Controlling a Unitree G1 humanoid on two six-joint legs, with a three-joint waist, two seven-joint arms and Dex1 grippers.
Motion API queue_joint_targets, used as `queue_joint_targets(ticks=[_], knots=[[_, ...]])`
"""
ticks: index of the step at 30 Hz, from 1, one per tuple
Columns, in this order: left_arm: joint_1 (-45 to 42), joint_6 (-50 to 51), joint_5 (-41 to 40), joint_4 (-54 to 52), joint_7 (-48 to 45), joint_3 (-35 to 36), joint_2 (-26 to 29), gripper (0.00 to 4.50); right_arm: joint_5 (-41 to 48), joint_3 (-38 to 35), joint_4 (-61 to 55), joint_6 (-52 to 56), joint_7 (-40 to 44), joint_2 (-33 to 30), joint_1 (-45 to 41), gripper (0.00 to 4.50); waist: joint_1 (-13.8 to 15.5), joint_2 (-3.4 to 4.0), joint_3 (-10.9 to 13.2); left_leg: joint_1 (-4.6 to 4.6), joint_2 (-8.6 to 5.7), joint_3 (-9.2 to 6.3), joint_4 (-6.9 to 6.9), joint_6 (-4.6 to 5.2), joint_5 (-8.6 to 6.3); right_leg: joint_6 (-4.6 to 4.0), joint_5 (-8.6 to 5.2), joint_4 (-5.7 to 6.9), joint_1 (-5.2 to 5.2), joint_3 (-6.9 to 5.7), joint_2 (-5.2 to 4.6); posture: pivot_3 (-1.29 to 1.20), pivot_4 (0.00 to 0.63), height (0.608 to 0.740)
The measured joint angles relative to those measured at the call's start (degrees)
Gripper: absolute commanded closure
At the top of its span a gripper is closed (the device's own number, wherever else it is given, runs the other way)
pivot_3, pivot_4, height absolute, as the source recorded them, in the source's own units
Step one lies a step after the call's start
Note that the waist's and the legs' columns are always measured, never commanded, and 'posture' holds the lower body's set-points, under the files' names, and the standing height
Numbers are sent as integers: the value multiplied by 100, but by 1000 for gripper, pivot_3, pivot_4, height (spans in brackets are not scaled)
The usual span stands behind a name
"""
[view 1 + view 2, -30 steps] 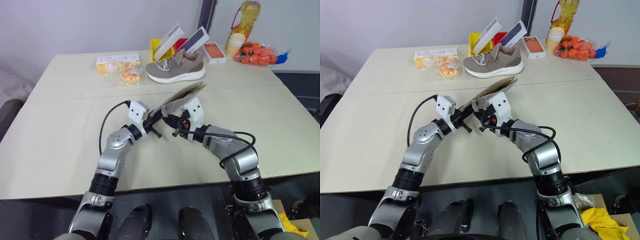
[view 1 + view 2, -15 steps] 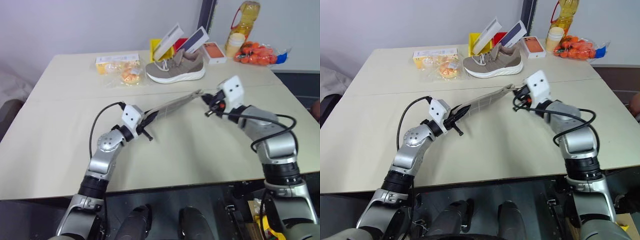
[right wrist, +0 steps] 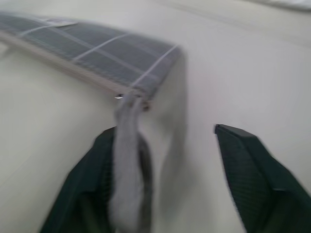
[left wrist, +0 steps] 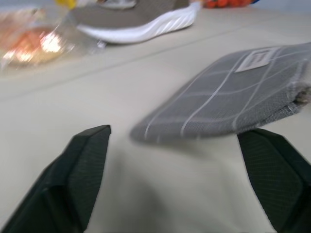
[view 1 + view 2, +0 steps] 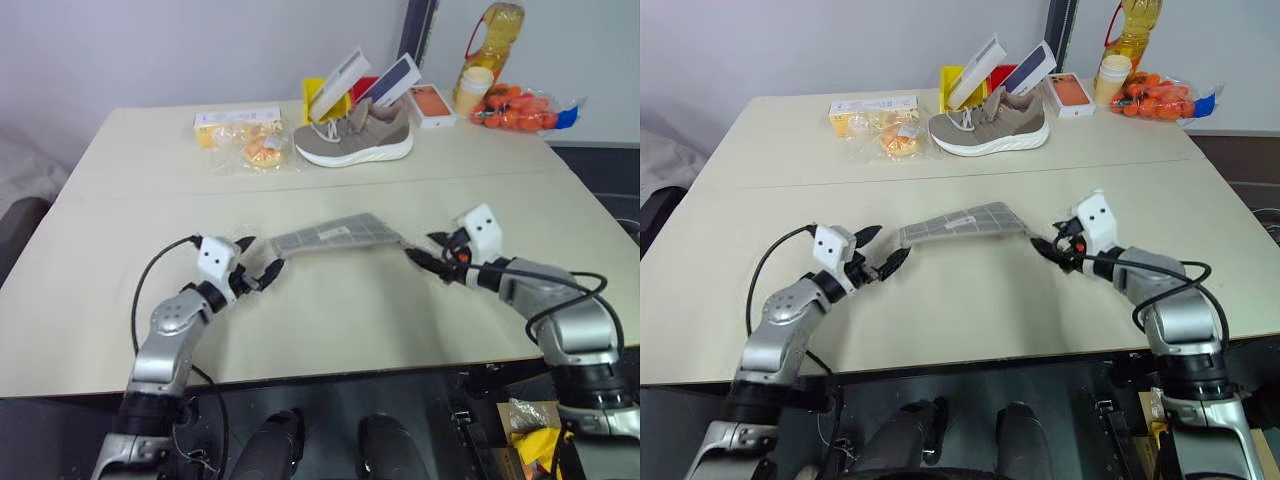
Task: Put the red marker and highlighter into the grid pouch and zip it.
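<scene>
Both grippers stand with fingers spread and grip nothing. Left gripper sits at about 8 o'clock of the table, its tips just short of the near-left end of the grid pouch. Right gripper sits at about 4 o'clock, tips by the pouch's other end; the grey pull cord drapes against one finger, unpinched. Between them the pouch is still in the air, tilted and zipped, label up. Farther off, toward 12 o'clock, rest a beige shoe, bagged snacks, boxes and an oil bottle.
</scene>
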Motion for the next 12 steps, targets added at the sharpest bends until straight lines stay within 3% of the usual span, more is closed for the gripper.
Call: queue_joint_targets(ticks=[5, 12], knots=[[833, 455, -176, -461, 437, 582, 9, 422, 426, -345, -157, -85, 267, 55, 343, 1591, 13, 0, 0, 1, 4, -1, 1, 0, 0, -2, -1, -1, 1, 0, -1, 0, 150, 740], [1037, 583, -269, -647, 838, 1014, 35, 422, 560, -537, 67, -389, 101, 274, 319, 1591, 72, 0, 0, 1, 5, 0, 2, -1, -1, -6, -3, -8, 4, 0, -2, 0, 150, 740]])
